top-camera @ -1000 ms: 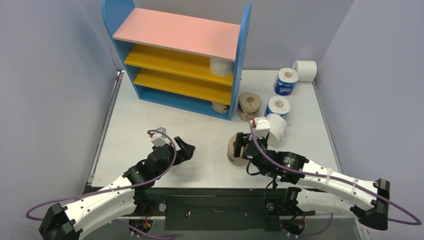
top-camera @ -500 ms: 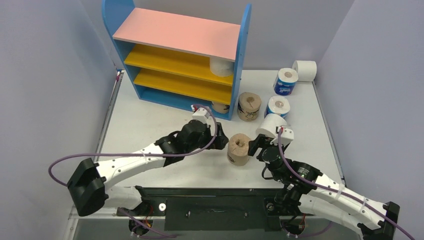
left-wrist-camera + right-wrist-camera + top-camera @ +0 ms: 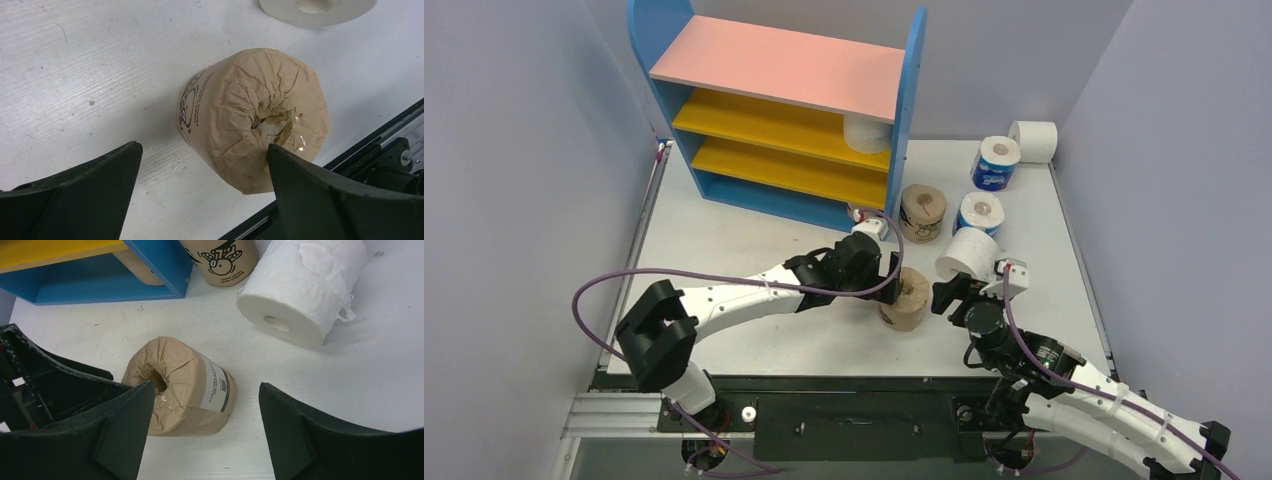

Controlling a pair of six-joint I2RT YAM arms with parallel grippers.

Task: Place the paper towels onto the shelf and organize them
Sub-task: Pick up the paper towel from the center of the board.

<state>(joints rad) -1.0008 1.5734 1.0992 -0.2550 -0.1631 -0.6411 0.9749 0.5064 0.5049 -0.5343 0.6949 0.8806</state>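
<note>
Table (image 3: 724, 250) — tan roll (image 3: 907, 299) (upright) between left gripper (image 3: 890, 275), right gripper (image 3: 946, 297).

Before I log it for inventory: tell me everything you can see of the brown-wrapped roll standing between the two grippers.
The brown-wrapped roll stands upright on the white table, one end facing up, by the open left gripper. Crinkled tan paper wraps it, tucked into the core hole, with clear tape there. Black print marks one side, a white barcode label another. Whether the gripper touches it, I cannot tell.
</note>
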